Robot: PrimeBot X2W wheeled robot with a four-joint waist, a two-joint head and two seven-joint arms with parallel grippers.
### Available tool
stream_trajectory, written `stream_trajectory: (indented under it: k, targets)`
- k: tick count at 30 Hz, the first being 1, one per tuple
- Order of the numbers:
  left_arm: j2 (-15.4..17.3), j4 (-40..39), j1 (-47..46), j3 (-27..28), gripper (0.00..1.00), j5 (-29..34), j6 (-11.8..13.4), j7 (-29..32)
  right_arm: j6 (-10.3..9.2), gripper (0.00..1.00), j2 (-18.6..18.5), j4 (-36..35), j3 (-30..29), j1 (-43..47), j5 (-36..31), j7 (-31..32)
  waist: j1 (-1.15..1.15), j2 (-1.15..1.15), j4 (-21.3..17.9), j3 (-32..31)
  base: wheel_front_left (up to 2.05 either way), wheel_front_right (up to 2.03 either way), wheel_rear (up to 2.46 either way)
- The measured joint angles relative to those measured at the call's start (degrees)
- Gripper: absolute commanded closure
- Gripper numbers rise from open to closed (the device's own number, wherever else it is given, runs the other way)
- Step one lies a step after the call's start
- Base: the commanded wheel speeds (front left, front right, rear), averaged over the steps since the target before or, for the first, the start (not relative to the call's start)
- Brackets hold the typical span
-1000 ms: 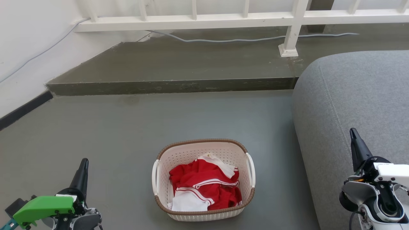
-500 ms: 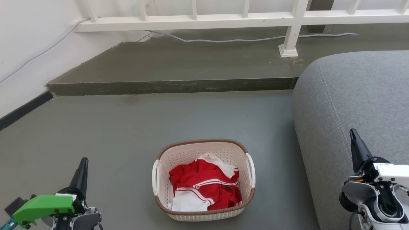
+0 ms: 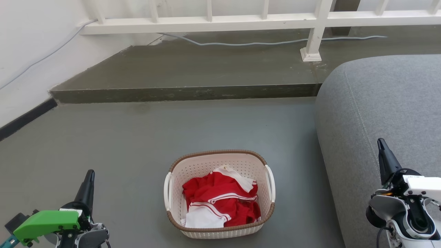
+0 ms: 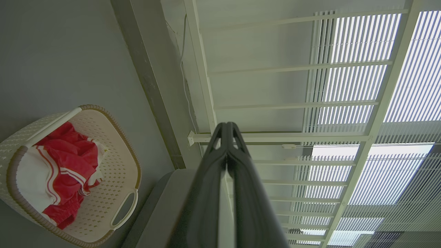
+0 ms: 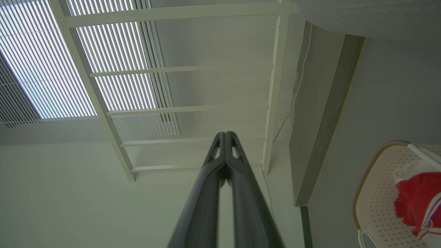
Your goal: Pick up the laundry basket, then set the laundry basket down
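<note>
The laundry basket [image 3: 179,224], cream-white with a brown rim, stands on the grey floor at lower centre, holding red and white clothes [image 3: 220,203]. It also appears in the left wrist view, where the basket [image 4: 113,172] sits at lower left, and at the right edge of the right wrist view as basket [image 5: 375,193]. My left gripper [image 3: 90,173] hovers left of it, shut with nothing held, tips together [image 4: 226,124]. My right gripper [image 3: 380,141] hangs to the right in front of the sofa, shut and empty [image 5: 224,133].
A grey sofa [image 3: 386,103] fills the right side close to the basket. Behind the basket a raised concrete step [image 3: 186,93] crosses the floor, with a white railing [image 3: 241,20] and a grey cable [image 3: 241,43] on it. A white wall [image 3: 24,51] stands at left.
</note>
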Motion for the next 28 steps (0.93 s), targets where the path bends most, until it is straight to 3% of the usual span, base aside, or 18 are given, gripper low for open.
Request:
stream_trajectory:
  k: [28]
  targets:
    - [-0.01, 0.70, -0.03, 0.23, 1.00, 0.00, -0.03, 0.08, 0.01, 1.00, 0.03, 0.53, -0.22, -0.53, -0.01, 0.08, 0.00, 0.00, 0.00, -0.02, 0.00, 0.00, 0.00]
